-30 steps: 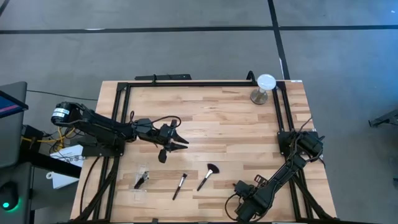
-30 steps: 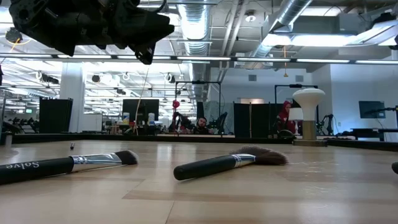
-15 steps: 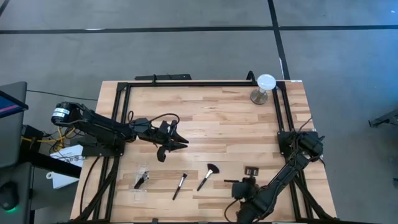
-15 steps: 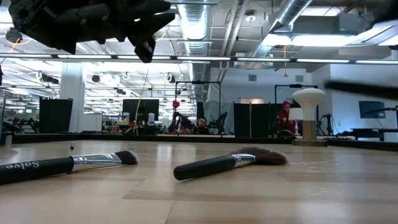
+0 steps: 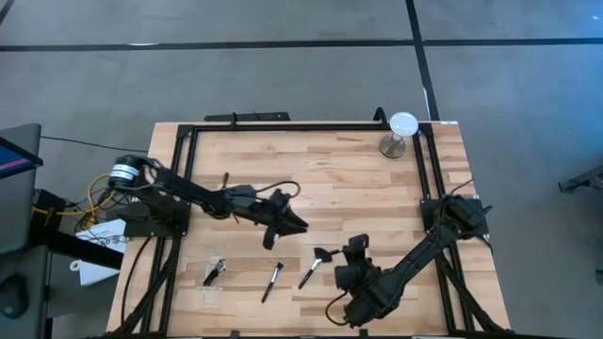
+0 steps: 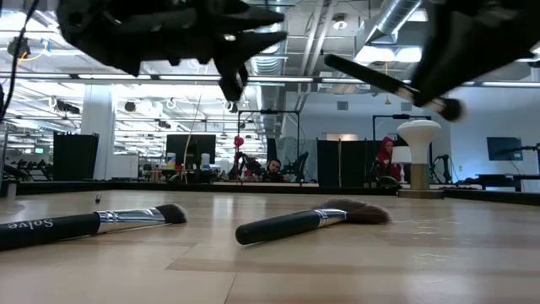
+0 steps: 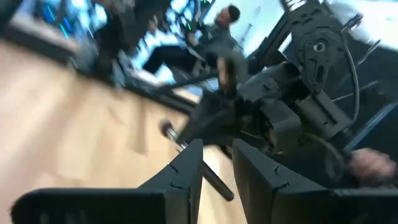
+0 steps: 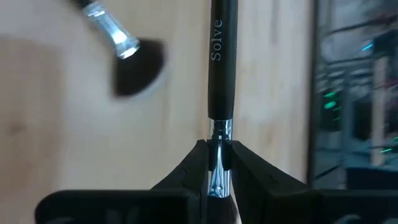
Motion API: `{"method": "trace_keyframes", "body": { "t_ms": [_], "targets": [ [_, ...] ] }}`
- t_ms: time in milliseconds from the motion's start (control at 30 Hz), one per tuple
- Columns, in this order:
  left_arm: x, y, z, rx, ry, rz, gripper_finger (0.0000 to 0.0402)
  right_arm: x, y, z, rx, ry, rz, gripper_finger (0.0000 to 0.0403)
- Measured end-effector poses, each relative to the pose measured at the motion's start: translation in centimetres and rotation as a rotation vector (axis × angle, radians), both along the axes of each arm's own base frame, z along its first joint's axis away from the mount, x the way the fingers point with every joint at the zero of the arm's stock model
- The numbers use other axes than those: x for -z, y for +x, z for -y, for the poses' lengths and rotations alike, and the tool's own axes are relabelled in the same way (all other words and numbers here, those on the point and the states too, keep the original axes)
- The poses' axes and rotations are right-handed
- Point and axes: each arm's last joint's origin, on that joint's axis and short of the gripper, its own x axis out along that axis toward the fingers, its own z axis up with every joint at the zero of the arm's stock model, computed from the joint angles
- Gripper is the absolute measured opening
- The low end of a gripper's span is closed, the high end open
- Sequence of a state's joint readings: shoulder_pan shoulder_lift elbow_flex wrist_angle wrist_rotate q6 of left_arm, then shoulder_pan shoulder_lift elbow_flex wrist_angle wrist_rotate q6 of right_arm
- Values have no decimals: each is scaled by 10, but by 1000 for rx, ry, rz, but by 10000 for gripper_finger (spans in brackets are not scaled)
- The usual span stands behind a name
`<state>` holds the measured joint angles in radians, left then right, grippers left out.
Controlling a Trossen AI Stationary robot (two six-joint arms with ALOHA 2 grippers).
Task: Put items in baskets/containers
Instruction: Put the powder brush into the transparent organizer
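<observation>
brush: clamped at its ferrule in the right gripper, lifted above the table
left gripper: over mid-table, fingers nearly together, holding nothing
fan brush: lying on the wood
tray: near the table's left front corner

round white disc on a metal stand at the wooden table's far right corner.
</observation>
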<state>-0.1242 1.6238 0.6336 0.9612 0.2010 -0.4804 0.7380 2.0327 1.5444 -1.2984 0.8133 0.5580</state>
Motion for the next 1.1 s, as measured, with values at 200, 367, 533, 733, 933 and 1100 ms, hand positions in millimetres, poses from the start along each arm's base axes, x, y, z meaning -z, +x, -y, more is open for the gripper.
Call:
{"method": "trace_keyframes", "body": {
  "t_ms": [200, 367, 533, 733, 933, 1100],
  "targets": [
    [11, 27, -8, 103, -201, -188, 84, -4, 9, 5, -135, -200, 27, 42],
    [9, 37, -7, 140, -208, -257, 84, -5, 19, 7, -224, -275, -11, 45],
    [7, 38, -2, 179, -206, -279, 86, -4, 28, 10, -259, -291, -27, 44],
    [15, 35, 7, 200, -203, -367, 132, -5, 33, 9, -295, -316, -26, 46],
    [14, 35, 7, 177, -246, -378, 187, -5, 35, 8, -301, -309, -22, 47],
    [14, 35, 6, 150, -311, -406, 213, -5, 37, 10, -332, -333, -57, 46]
  ]
}}
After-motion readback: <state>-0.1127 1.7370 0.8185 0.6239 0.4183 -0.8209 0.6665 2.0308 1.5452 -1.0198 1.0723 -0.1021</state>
